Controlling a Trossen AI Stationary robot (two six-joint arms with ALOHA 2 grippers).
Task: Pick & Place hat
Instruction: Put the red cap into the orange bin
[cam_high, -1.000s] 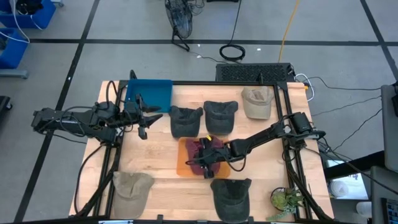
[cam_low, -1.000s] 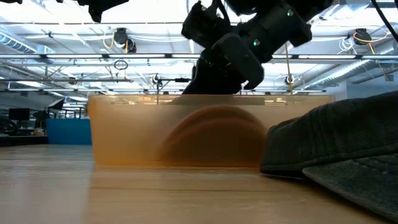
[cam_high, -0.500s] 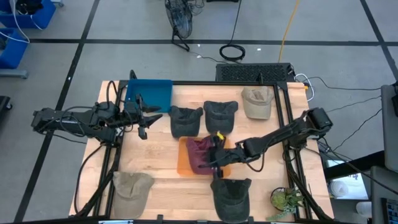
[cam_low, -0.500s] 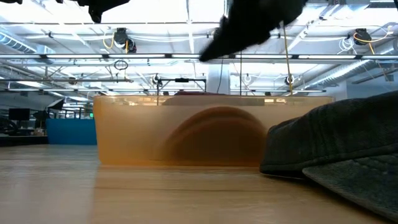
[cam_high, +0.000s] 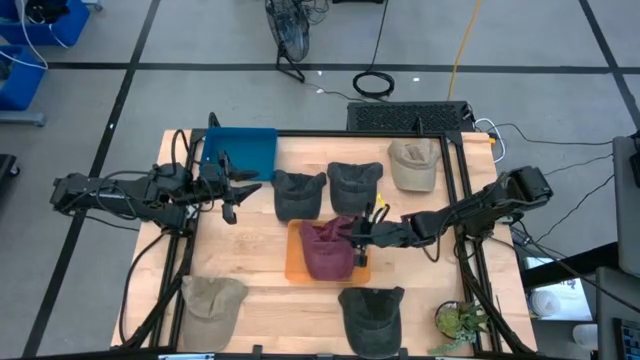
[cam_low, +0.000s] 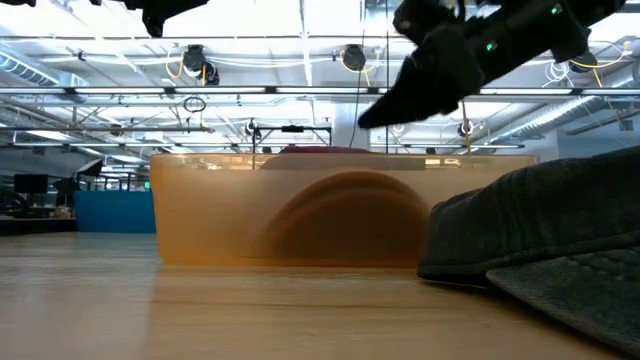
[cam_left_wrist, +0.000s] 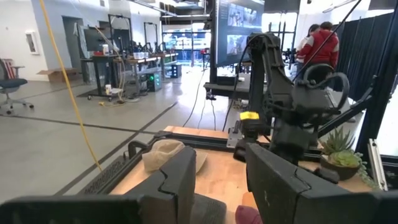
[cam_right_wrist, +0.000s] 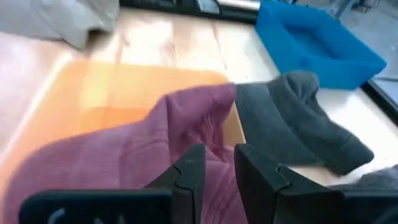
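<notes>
- Pale wooden boards make up the surface (cam_high: 260, 290), framed by dark rails, with grey floor around it.
- Six hats lie on it: one maroon hat (cam_high: 326, 250), three dark grey caps, two tan caps.
- Dark grey caps: one (cam_high: 299, 193) and another (cam_high: 355, 186) side by side toward the far edge, a third (cam_high: 371, 318) at the near edge.
- Tan caps: one (cam_high: 415, 164) at the far right corner, one (cam_high: 213, 305) at the near left corner.
- All are soft, creased cloth with rounded crowns and brims.
- Two bins: a translucent orange tray (cam_high: 294, 262) mid-surface, rectangular and low-walled, and a blue bin (cam_high: 241, 150) of rigid plastic at the far left corner.
- One small potted plant (cam_high: 458, 322) stands at the near right corner.
- Maroon hat rests in the orange tray, crumpled, one edge draped over the tray's wall.
- Right end effector (cam_high: 362, 233) hangs just beside the tray's right wall, right next to the maroon hat; its fingers (cam_right_wrist: 189, 171) stand slightly parted with nothing between them.
- Left end effector (cam_high: 240, 188) waits near the blue bin, fingers (cam_left_wrist: 180, 180) apart and empty.
</notes>
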